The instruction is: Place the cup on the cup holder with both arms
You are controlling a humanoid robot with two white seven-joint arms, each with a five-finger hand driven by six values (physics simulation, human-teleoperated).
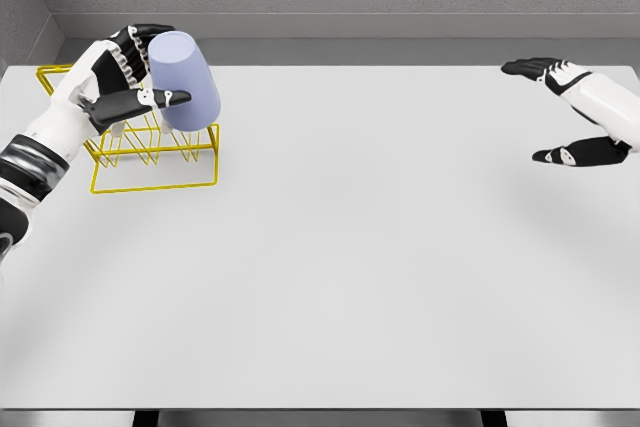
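Grey walls enclose a broad white table (350,267), with a yellow wire cup holder (150,162) at its far left corner.
The left hand (125,77) grips the lavender cup (185,82), tilted directly over the holder's prongs; the right hand (575,112) hovers far right, fingers spread, holding nothing.

My left robot hand (125,72) hides back of cup (185,82) and part of yellow cup holder (150,162). Cup covers holder's upper pegs. My right forearm (612,112) cut off by right edge. Tabletop (350,267) front corners out of frame.
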